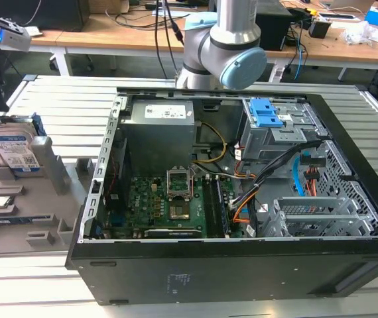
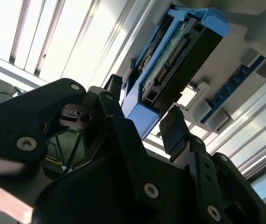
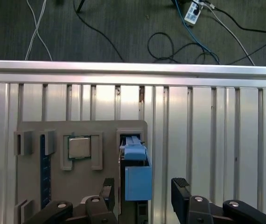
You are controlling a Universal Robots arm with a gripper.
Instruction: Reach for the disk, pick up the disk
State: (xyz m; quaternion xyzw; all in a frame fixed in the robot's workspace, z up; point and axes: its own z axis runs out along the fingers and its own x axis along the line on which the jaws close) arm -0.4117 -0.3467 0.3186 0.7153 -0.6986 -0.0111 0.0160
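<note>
over grey holder (image 1: 55,173) | gripper (image 3: 143,187) jaws apart astride upright disk (image 3: 137,179) | blue-white label (image 1: 13,152)

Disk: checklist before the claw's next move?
1. Claw open: ok.
2. Disk between its fingers: ok, one on each side in both wrist views.
3. Disk centred in the gap: not ok, it sits nearer one finger.
4. Disk upright in the holder: ok, per the exterior view.
5. Fingers low enough to grip: cannot tell.
</note>
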